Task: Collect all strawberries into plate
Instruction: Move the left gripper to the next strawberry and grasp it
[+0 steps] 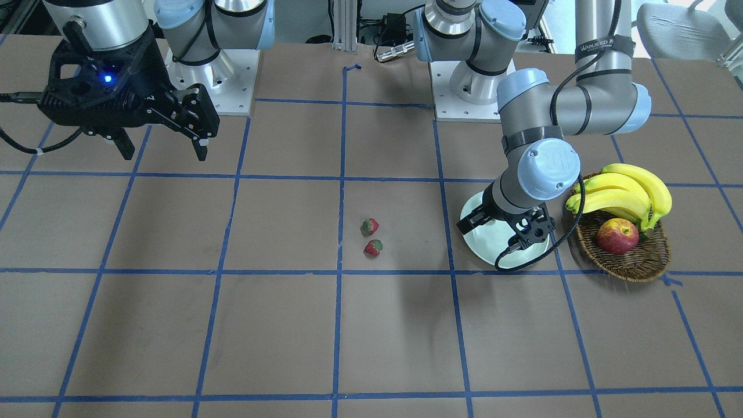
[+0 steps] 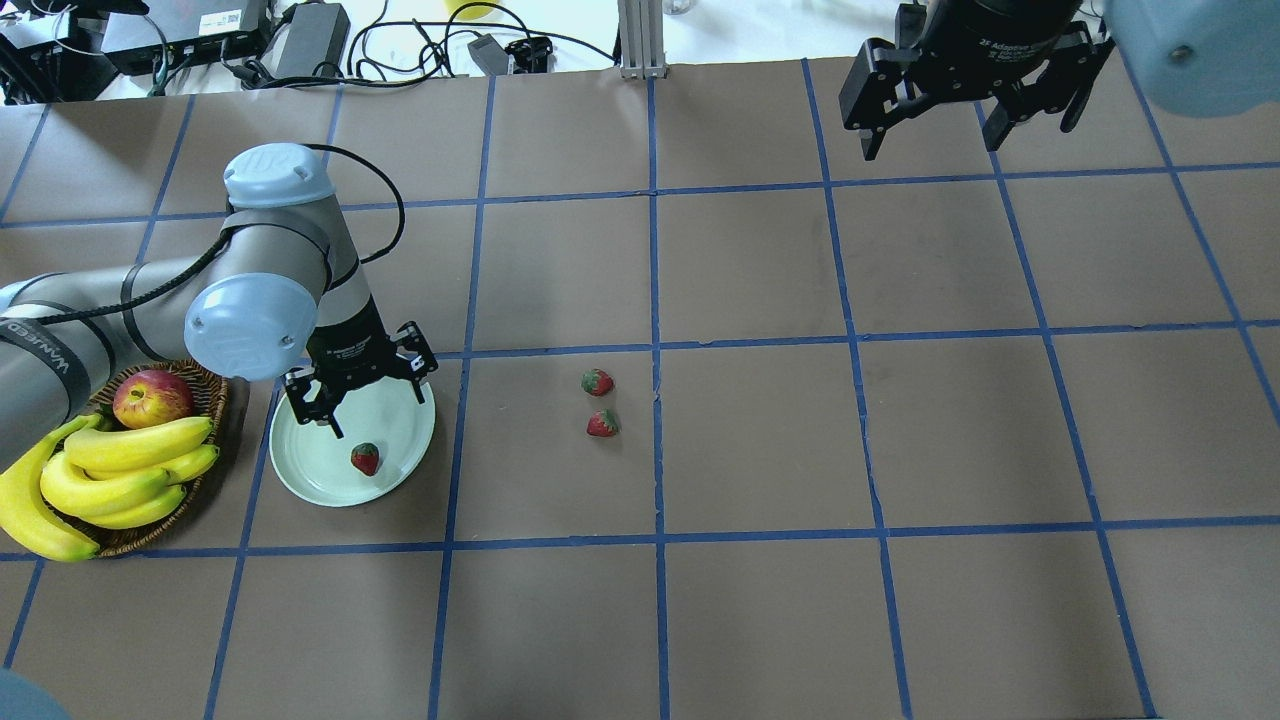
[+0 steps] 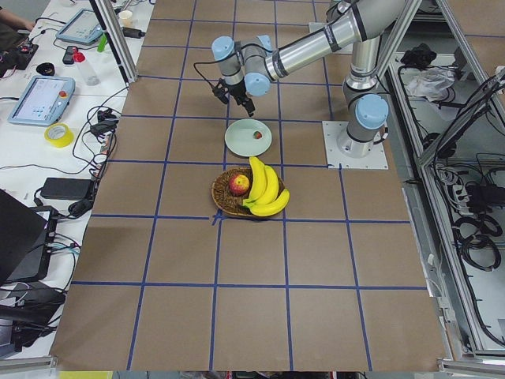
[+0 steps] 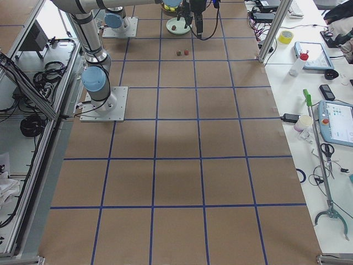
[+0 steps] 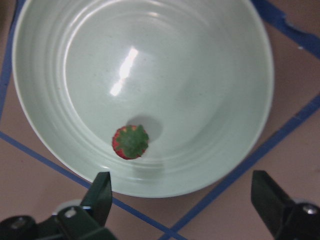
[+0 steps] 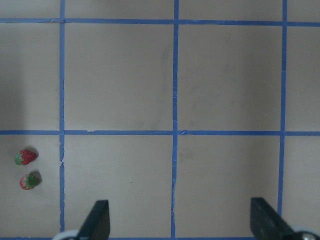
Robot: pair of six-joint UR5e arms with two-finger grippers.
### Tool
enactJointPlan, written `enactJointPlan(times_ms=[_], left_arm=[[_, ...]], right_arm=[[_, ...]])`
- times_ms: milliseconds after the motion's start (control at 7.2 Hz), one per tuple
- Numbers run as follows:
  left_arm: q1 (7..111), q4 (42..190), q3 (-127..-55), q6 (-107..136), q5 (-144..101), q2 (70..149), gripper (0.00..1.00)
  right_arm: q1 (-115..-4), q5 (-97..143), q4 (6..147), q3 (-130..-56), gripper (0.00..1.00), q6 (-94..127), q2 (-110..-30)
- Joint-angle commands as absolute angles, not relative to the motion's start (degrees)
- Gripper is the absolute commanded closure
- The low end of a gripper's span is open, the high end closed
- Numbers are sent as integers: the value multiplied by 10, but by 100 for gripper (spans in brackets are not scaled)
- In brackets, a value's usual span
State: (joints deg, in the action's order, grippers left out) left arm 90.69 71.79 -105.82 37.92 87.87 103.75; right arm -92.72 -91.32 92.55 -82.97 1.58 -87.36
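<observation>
Hovering over the plate (image 2: 300, 470), left gripper (image 2: 362, 408) gapes wide, empty; one strawberry (image 2: 365, 458) lies inside. Two strawberries (image 2: 597, 382) (image 2: 602, 424) lie at its 3 o'clock overhead. Right gripper (image 1: 165, 152) likewise wide, empty.

The black band (image 1: 601, 49) around the left arm says "WANJEED" in white letters. The round blue cap (image 1: 547, 168) lower on that arm shows the letters "UR". The right gripper (image 2: 968, 140) has "2F Adaptive" in small white letters on its black body.
</observation>
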Motion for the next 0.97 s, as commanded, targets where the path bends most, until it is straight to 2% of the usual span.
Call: enactJointPlan(times_ms=[0,278,833], left_arm=[[1006,688,-1018,449,858,1046,0],[1029,625,-1021,559,852,1067,0],[1033,541,-1033,511,852,1138,0]], right_arm=[[-927,-913,925,-830,0,16,-874],[-927,-913,925,-830,0,16,-874],[-927,-913,925,-830,0,16,-874]])
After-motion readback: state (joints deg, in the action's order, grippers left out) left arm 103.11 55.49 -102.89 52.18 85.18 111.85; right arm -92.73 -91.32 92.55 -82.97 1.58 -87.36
